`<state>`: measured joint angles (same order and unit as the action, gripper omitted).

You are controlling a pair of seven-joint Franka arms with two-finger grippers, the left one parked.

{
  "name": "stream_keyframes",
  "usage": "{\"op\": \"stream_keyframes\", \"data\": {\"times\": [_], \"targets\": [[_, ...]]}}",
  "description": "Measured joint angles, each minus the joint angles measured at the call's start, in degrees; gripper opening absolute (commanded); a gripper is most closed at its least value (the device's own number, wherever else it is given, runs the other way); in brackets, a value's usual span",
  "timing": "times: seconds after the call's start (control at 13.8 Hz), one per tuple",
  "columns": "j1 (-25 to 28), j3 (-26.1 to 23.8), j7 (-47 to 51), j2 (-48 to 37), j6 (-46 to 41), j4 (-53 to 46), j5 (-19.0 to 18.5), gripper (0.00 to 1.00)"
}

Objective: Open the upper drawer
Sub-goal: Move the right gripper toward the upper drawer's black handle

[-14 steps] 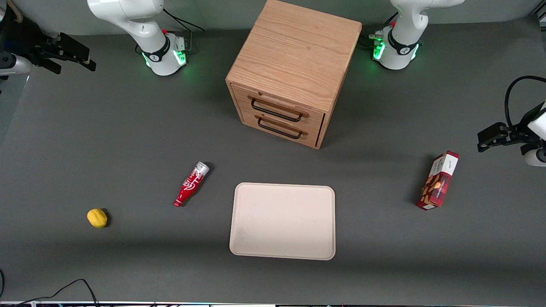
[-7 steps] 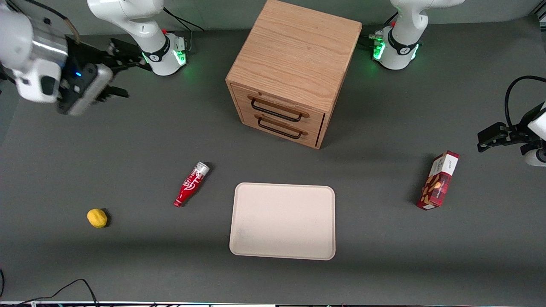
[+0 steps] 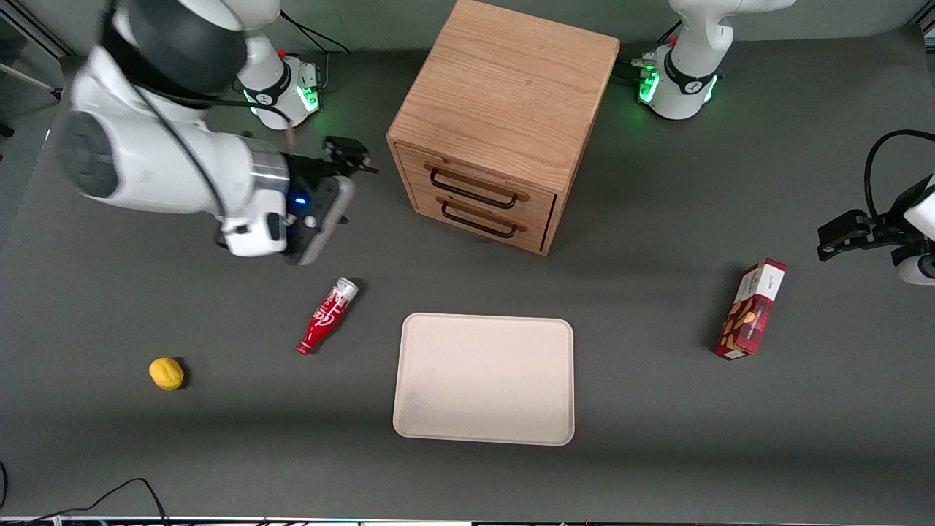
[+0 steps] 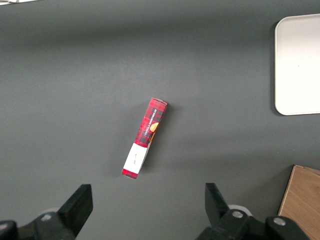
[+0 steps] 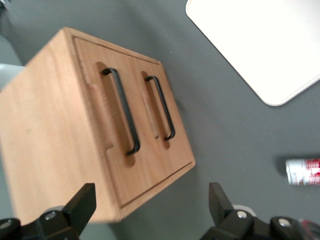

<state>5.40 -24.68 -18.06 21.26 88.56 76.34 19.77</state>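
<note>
We see gripper (image 3: 349, 155) fingers spread, empty, beside cabinet (image 3: 504, 95). Upper drawer (image 3: 478, 186) closed. Red bottle (image 3: 326, 315), tray (image 3: 484, 378) nearer front camera, nothing blocking handle (image 5: 122, 110).

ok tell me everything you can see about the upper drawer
The upper drawer is a wide, shallow front of light oak-look wood, the top one of two in the boxy cabinet. A thin black wire handle spans a recessed slot across it. It sits shut, flush with the cabinet face, directly above the matching lower drawer. Nothing touches it: the gripper, fingers open, hovers beside the cabinet toward the working arm's end, short of the handle.
</note>
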Motion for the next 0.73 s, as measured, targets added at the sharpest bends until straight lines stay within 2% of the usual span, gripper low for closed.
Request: {"op": "stream_keyframes", "data": {"times": [0.22,0.73], "targets": [[1.7,-3.5,2.3,4.7,3.7,0.0,-3.7,1.00],[3.0,-8.1,3.3,6.7,7.7,3.2,-5.6,1.00]]}}
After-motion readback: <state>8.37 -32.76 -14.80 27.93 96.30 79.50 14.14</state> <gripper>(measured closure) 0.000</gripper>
